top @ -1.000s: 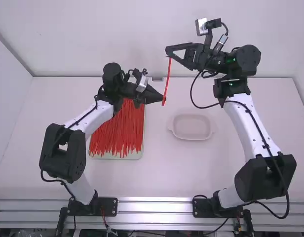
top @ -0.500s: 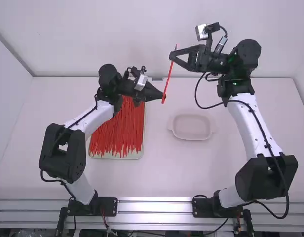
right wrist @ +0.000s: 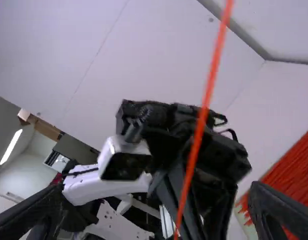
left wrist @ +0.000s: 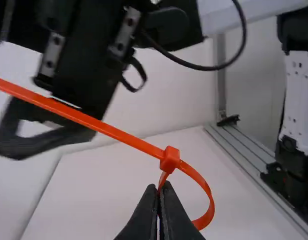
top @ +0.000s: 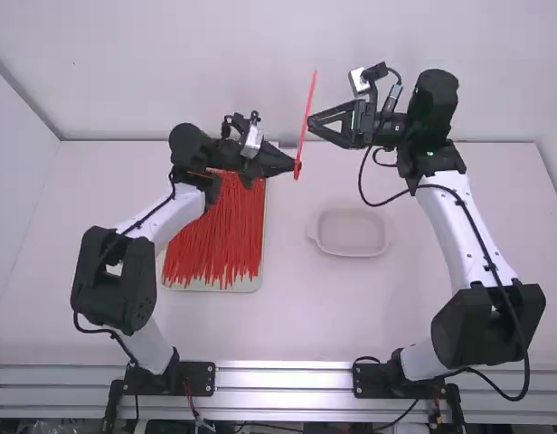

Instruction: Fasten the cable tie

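1. One red cable tie [top: 305, 127] is up in the air between the two grippers, well above the table [top: 351, 316]. It stands nearly upright, its free end reaching past the right gripper [top: 313, 121] and its lower end at the tip of the left gripper [top: 290, 168].
2. In the left wrist view the tie [left wrist: 94, 125] is threaded. The strap runs through its square head [left wrist: 170, 158], and a small loop [left wrist: 208, 202] curls out to one side of the fingertips and back toward them.
3. Pinched tight, the left gripper [left wrist: 158, 200] has its two fingers pressed together on the tie just under the head, with no gap between them.
4. Spread wide, the right gripper's fingers [right wrist: 276, 210] stand well apart. The strap [right wrist: 204, 115] passes through the gap between them without touching either finger, so this gripper holds nothing.
5. The two grippers point toward each other, tips close together, with the tie as the only thing between them. From the right wrist, the left gripper [right wrist: 194, 145] sits just behind the strap.
6. Directly below the left arm's wrist, a flat tray [top: 215, 289] on the table carries a thick spread of more red ties [top: 220, 235] lying side by side.
7. Below the right gripper and a little nearer the arm bases, a shallow white dish [top: 384, 237] sits on the table, apart from the tray.
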